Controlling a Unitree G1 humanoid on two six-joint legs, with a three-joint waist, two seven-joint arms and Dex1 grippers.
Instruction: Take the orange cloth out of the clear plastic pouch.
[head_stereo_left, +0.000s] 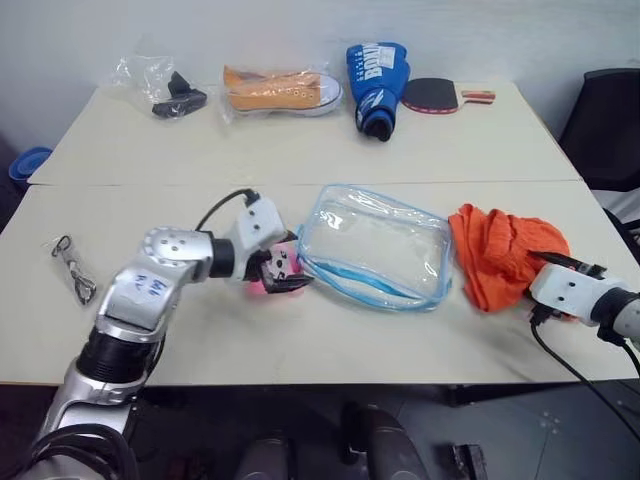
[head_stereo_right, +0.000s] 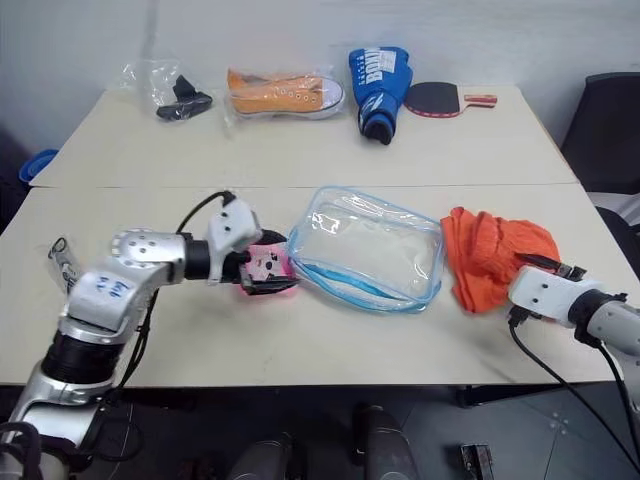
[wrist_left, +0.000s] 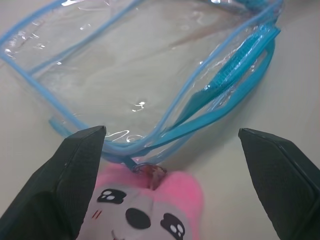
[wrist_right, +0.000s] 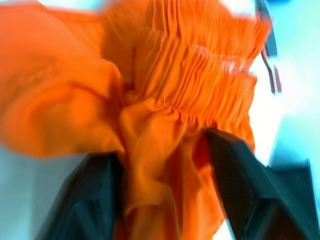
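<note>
While I can read only a partial "BO" on the blue glove (head_stereo_left: 378, 85) at the back, my left tool (wrist_left: 170, 165) stands wide open at the pink charm (wrist_left: 150, 210). Beside it the clear plastic pouch (head_stereo_left: 375, 245) lies empty, blue-trimmed. Right of it, the wrinkled orange cloth (head_stereo_left: 500, 250) lies on the surface (head_stereo_left: 300, 330), a fold between my right tool (wrist_right: 165, 170)'s parted fingers.

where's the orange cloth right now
The orange cloth lies in a heap on the near table, on the robot's right, just outside the clear plastic pouch, with the right gripper at its near edge.
</note>
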